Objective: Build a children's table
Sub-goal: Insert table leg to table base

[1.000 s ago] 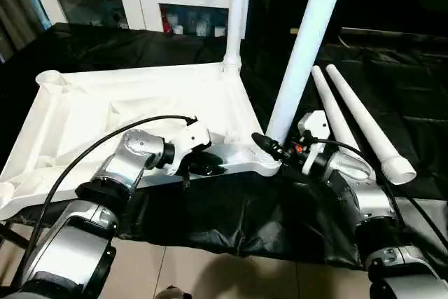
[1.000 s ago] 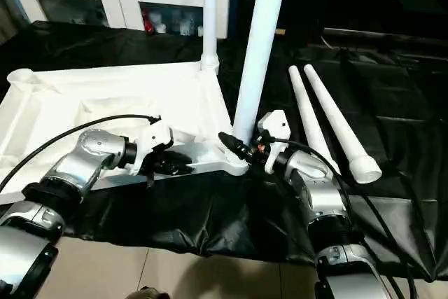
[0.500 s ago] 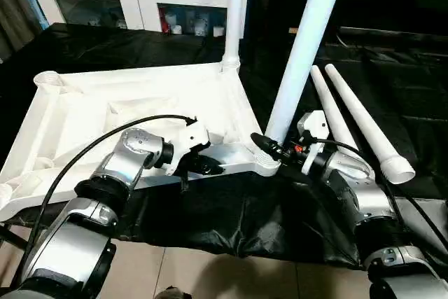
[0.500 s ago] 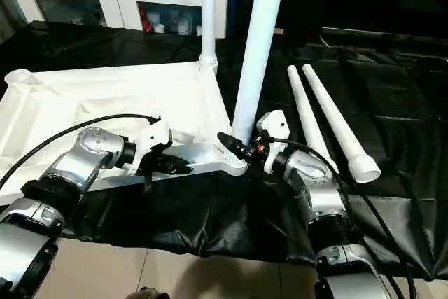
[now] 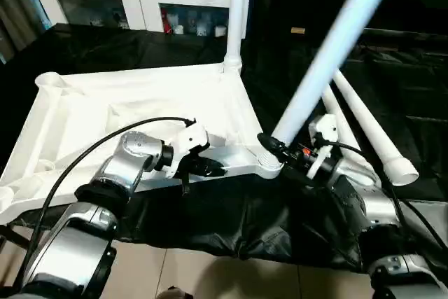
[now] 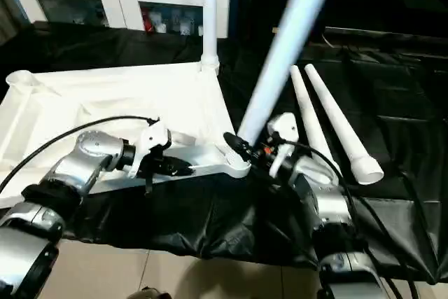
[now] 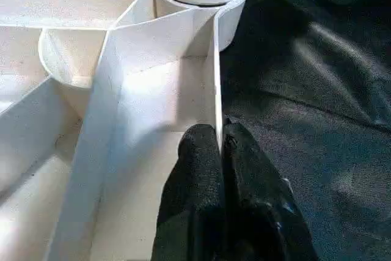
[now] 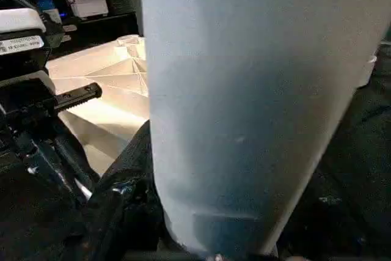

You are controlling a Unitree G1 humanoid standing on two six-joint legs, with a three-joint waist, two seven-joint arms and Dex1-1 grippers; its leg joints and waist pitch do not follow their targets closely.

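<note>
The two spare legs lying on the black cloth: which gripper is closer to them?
Right. The right gripper clamps a tilted leg beside the spare legs; the left gripper pinches the tabletop rim, farther away.

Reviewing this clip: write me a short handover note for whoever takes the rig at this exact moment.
Left gripper: shut on the near rim of the upturned tabletop, steadying it.
Right gripper: shut on the base of a leg, which leans to the robot's right with its foot at the near right corner socket; I cannot tell whether it is fully seated.
Done: one leg stands upright in the far right socket.
Left: seat the held leg, then fit the two spare legs lying on the black sheet to the right into the two left sockets.
</note>
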